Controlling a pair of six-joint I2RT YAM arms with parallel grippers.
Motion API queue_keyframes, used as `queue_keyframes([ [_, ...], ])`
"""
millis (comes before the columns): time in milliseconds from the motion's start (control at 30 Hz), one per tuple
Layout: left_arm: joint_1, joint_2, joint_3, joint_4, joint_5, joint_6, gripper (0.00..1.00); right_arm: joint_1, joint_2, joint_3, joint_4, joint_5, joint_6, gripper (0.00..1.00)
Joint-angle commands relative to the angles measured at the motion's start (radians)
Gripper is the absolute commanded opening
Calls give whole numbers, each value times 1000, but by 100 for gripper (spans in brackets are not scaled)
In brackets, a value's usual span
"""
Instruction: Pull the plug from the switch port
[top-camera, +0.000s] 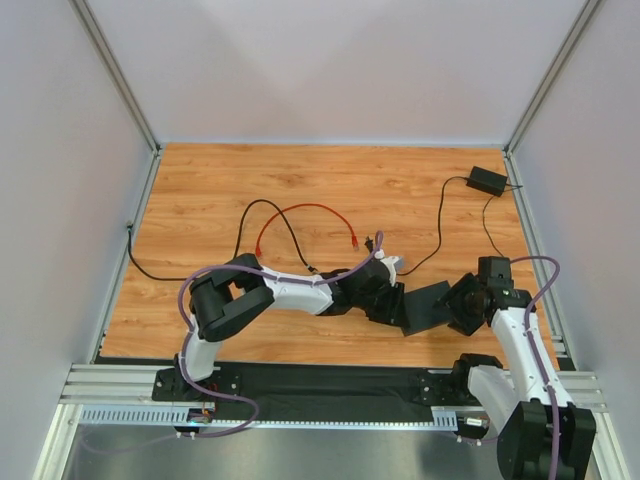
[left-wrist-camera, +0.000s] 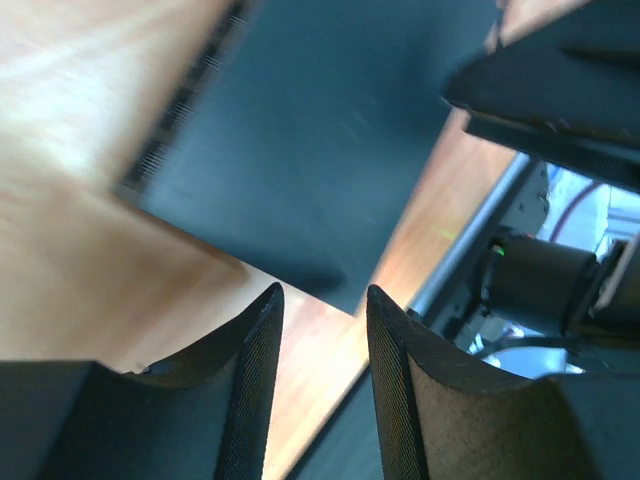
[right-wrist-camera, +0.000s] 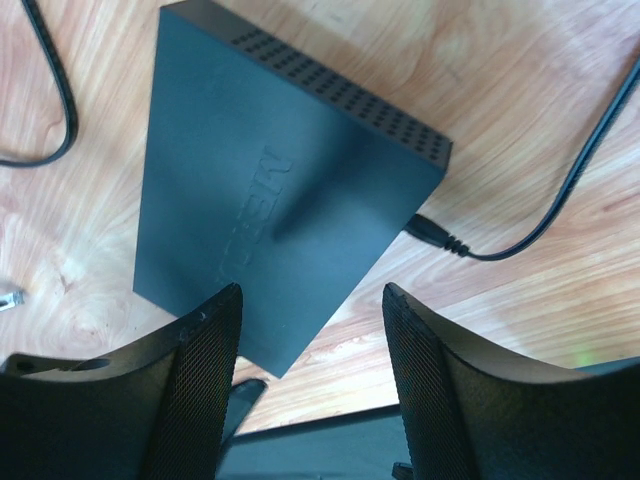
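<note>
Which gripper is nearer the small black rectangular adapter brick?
Right. The right gripper sits robot-side of the black adapter brick; the left gripper is farther left, beyond the flat matte-black box.

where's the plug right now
In the right wrist view the plug sits in the edge of the switch box on the picture's right, just below its perforated end, with its black cable trailing off rightward.
</note>
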Motion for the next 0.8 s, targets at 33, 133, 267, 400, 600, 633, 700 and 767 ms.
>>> queue_keyframes([
  [33, 39, 49, 40, 51, 61, -11, 45, -32, -13, -40, 14, 23, 8, 60],
  [133, 56, 83, 78, 46, 84, 12, 43, -49, 10, -54, 59, 1, 8, 60],
  [267, 73, 109, 136, 14, 92, 43, 43, -53, 13, -71, 111, -5, 14, 60],
  [400, 99, 130, 178, -28, 97, 66, 43, -55, 20, -77, 192, -28, 11, 60],
  [600, 141, 126, 222, -90, 100, 127, 43, -55, 56, -44, 209, -56, -44, 59],
  [633, 145, 127, 236, -101, 92, 152, 43, -55, 66, -24, 205, -65, -61, 59],
  [700, 162, 129, 250, -123, 87, 167, 43, -55, 79, -11, 215, -85, -89, 60],
  [767, 171, 132, 270, -123, 93, 190, 43, -55, 108, -5, 235, -120, -99, 60],
])
